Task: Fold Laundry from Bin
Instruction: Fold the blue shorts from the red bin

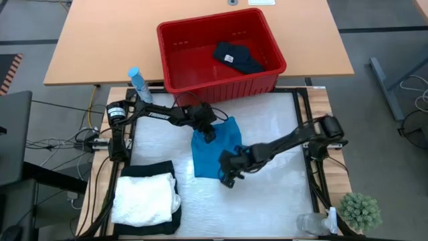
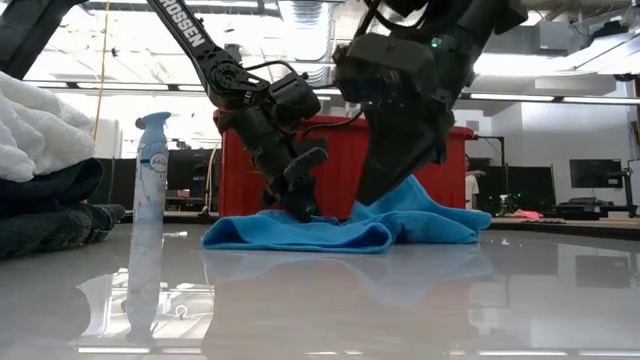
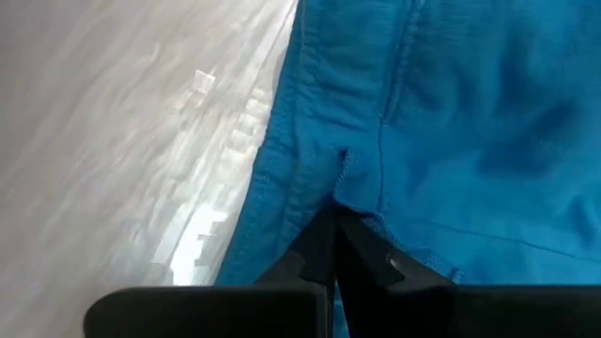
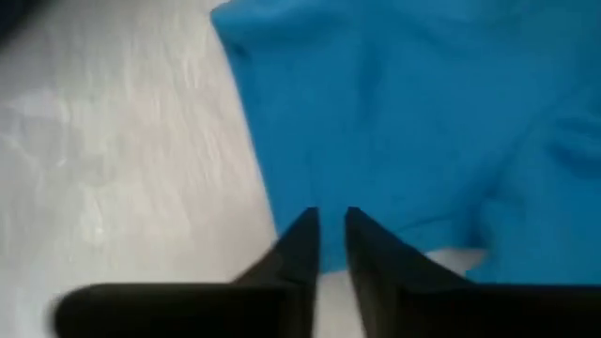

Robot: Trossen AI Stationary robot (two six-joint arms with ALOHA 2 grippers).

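A spray bottle [image 1: 139, 85] stands at the counter's [image 1: 274, 194] far left corner; in the low view [image 2: 150, 165] it rises beside the stack. That stack sits at the near left corner: a white cloth [image 1: 144, 198] folded on top of a black garment [image 1: 148, 169], whose dark edge shows on every side but the left.

The left gripper [image 1: 209, 134] reaches in from the left side and presses down on the far left part of the blue cloth [image 1: 215, 152], which lies crumpled about mid-counter, just in front of the bin [image 1: 267, 80]. Its fingers [image 3: 319, 255] are pressed together, pinching a fold of the blue cloth [image 3: 470, 141] at its seamed edge. In the low view the left gripper [image 2: 298, 205] meets the cloth [image 2: 340, 232] at its top, where the cloth lies low and spread on the shiny surface.

The right gripper [image 1: 229, 175] comes in from the right and sits at the near edge of the blue cloth. Its fingers [image 4: 299, 246] stand a narrow gap apart, with their tips just at the hem of the cloth [image 4: 423, 113] and bare counter showing between them; no cloth is seen caught in the gap.

The red bin stands beyond the counter, on a wooden table [image 1: 100, 47], and holds one dark garment [image 1: 237, 57] near its right wall. A small green plant [image 1: 360, 211] stands at the near right corner.
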